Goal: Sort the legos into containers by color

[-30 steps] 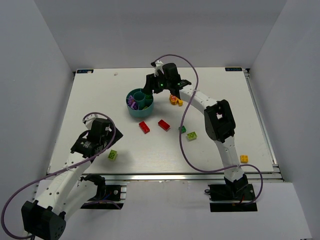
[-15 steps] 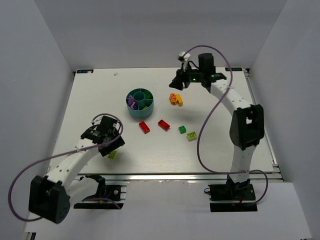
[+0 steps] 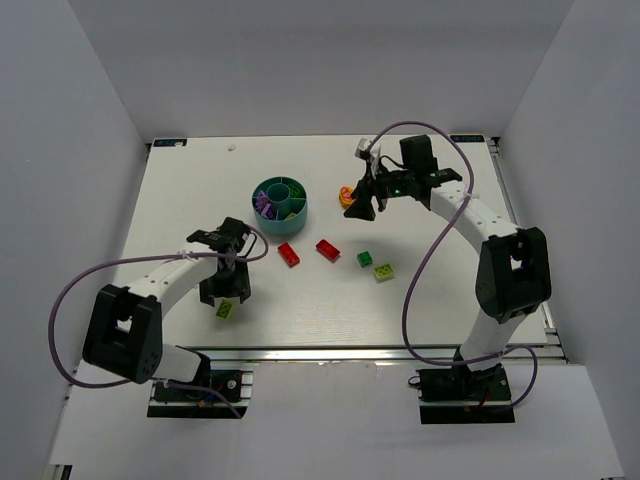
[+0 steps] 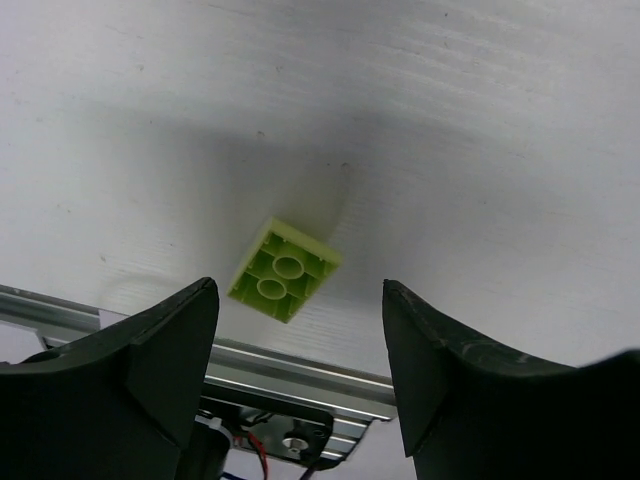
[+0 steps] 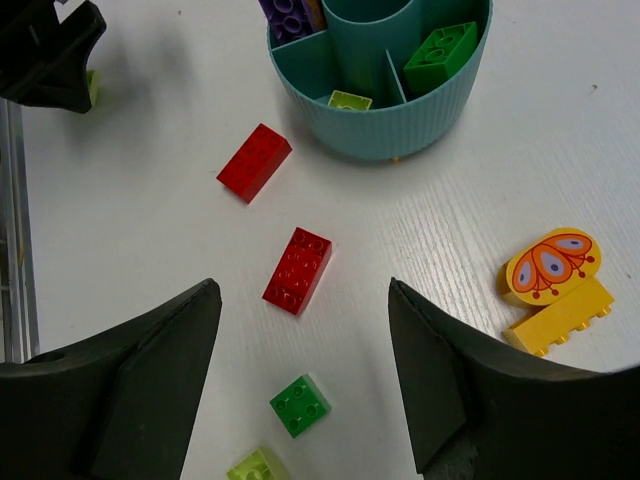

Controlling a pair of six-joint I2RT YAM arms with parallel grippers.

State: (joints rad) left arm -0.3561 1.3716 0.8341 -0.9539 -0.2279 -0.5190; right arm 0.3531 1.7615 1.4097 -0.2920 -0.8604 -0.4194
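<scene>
The teal bowl (image 3: 268, 222) holds purple, dark green and lime bricks in separate compartments; it also shows in the right wrist view (image 5: 400, 140). Two red bricks (image 3: 288, 254) (image 3: 327, 249), a dark green brick (image 3: 365, 259) and a lime brick (image 3: 383, 271) lie on the table in front of it. My left gripper (image 3: 227, 291) is open just above a lone lime brick (image 4: 284, 270), which lies studs down near the front edge. My right gripper (image 3: 363, 206) is open and empty beside the yellow brick and orange piece (image 5: 552, 264).
The table's metal front rail (image 4: 300, 372) runs in front of the left gripper. In the right wrist view a red brick (image 5: 297, 270) and the dark green brick (image 5: 300, 405) lie between my fingers (image 5: 150, 380), well below them. White walls surround the table.
My left gripper came down over the lone lime brick. My right gripper left the bowl, swung back right, and now hangs beside the orange and yellow pieces.
</scene>
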